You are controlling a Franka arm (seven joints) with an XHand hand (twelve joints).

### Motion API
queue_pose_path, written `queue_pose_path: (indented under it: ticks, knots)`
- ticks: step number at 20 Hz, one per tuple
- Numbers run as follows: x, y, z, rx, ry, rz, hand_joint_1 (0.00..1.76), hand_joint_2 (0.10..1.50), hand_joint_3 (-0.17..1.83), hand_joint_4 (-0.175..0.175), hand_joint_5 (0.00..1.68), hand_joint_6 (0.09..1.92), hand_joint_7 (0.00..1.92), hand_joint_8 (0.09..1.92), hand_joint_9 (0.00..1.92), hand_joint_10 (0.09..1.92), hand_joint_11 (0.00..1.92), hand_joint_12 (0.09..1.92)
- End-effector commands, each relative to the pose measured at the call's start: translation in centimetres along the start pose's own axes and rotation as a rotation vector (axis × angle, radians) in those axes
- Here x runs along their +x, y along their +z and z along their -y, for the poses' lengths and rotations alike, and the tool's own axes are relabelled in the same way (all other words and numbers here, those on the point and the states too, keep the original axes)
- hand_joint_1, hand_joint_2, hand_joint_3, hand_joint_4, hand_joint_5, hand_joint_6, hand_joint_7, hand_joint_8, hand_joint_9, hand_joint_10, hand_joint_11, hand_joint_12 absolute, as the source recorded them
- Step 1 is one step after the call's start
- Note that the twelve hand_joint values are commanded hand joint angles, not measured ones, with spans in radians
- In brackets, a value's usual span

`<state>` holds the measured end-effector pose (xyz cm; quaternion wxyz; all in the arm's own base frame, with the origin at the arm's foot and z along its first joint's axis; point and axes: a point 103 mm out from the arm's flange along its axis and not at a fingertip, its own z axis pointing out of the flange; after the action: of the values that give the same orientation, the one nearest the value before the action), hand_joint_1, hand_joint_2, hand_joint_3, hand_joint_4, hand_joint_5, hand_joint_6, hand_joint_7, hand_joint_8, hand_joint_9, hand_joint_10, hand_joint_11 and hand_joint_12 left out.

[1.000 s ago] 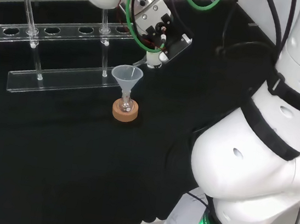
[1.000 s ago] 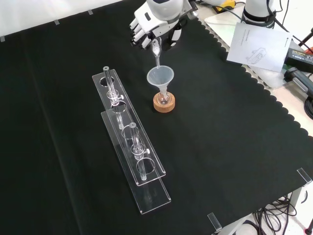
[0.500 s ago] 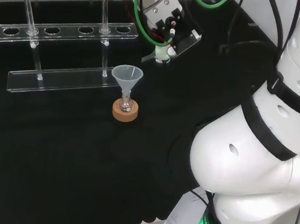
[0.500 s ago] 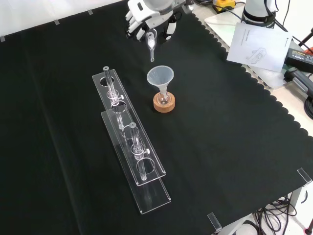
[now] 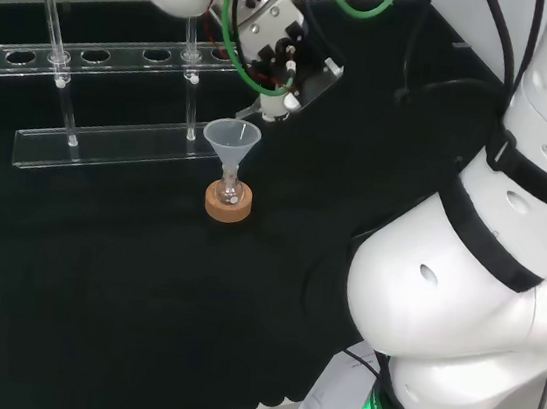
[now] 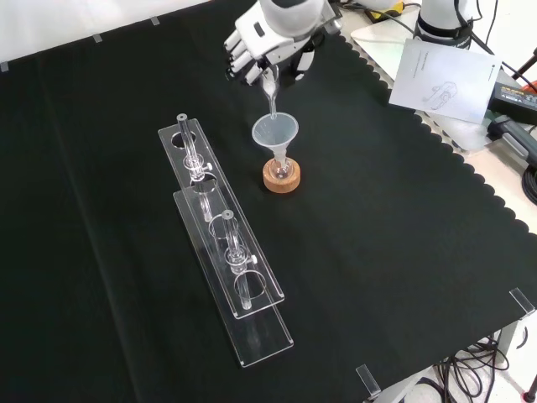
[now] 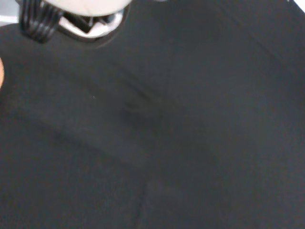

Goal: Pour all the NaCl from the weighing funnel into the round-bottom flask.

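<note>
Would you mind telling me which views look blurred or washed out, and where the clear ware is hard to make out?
Wrist view: soft, mostly black cloth, blurred white hand part. Head view: arm links bright. Front view: even light; clear rack shows mainly by edge glints, funnel pale against cloth.

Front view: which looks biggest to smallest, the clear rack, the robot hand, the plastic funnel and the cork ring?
1. Clear rack
2. Robot hand, though partly cut off
3. Plastic funnel
4. Cork ring, looking nearly as wide as the funnel's mouth, so these two are close.
</note>
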<state>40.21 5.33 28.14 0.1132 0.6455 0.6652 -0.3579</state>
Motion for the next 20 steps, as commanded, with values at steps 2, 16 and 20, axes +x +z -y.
queue_pose_path:
  ticks: [2,16,20]
  knots:
    - [-0.05,0.61,-0.64,0.016,0.014,0.030,1.10,0.66,0.71,0.175,1.19,0.84,0.53,0.67,0.80,0.45,0.68,1.13]
    - [0.42,0.47,-0.86,0.002,0.008,0.053,1.10,0.66,0.71,0.175,1.19,0.84,0.53,0.67,0.80,0.45,0.69,1.13]
    - [0.31,0.26,-0.65,-0.033,0.009,0.054,1.10,0.66,0.71,0.175,1.19,0.84,0.53,0.67,0.80,0.45,0.69,1.12]
